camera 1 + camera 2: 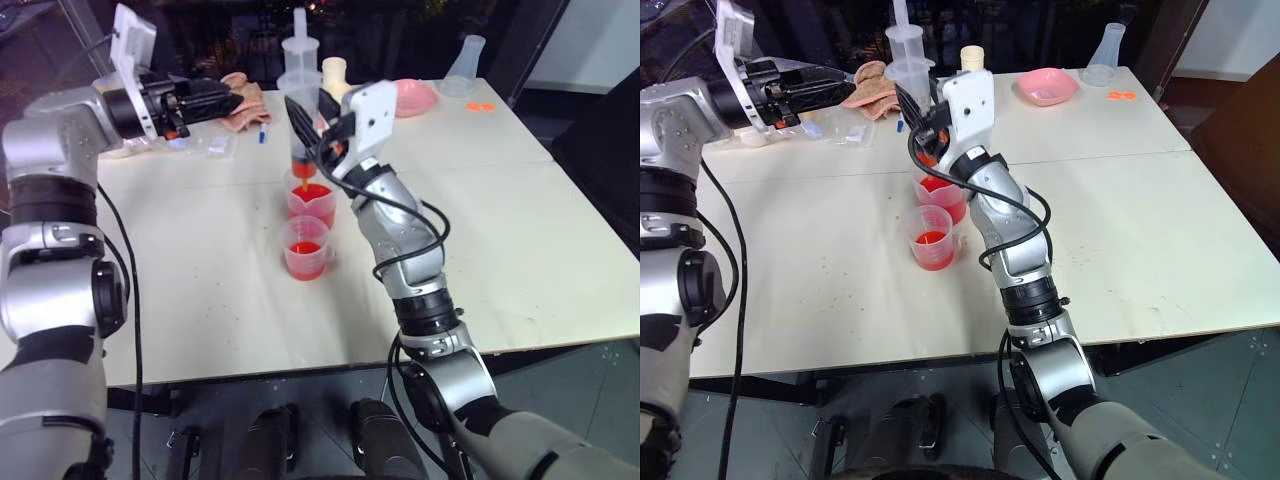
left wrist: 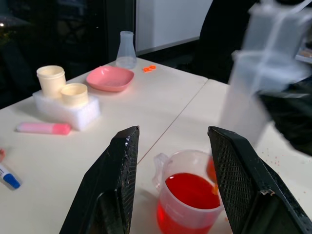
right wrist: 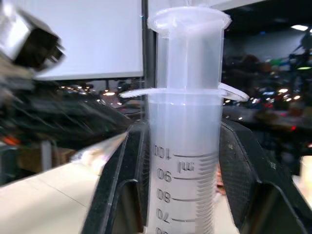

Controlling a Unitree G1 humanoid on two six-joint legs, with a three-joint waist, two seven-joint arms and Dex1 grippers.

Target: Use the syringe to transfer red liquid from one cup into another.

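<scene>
Right gripper point(image 1: 300, 118) is clenched on the barrel of the syringe point(image 1: 301, 95), holding it upright with the plunger end up; in the right wrist view the two black fingers point(image 3: 122, 185) press against either side of the graduated barrel. The syringe's orange tip point(image 1: 301, 172) hangs just above the far measuring cup point(image 1: 312, 205), which holds red liquid point(image 1: 313, 192). A second measuring cup point(image 1: 306, 248), also part-filled with red liquid, stands touching or just beside the first on its near side, both roughly at the middle of the table point(image 1: 520, 250). Left gripper point(image 1: 222, 101) is released, jaws part open and holding nothing, raised above the table's far left part and pointing toward the syringe; its wrist view looks between the open fingers point(image 2: 114, 185) down onto the far cup. Toward the far edge: a pink dish point(image 1: 415, 96), a clear conical flask point(image 1: 466, 65) near the far right corner with small orange bits point(image 1: 480, 105) beside it, two cream-coloured jars point(image 2: 62, 87) on a white block, a pink tube point(image 2: 44, 128), and a crumpled beige cloth point(image 1: 245, 98) behind the left gripper.
</scene>
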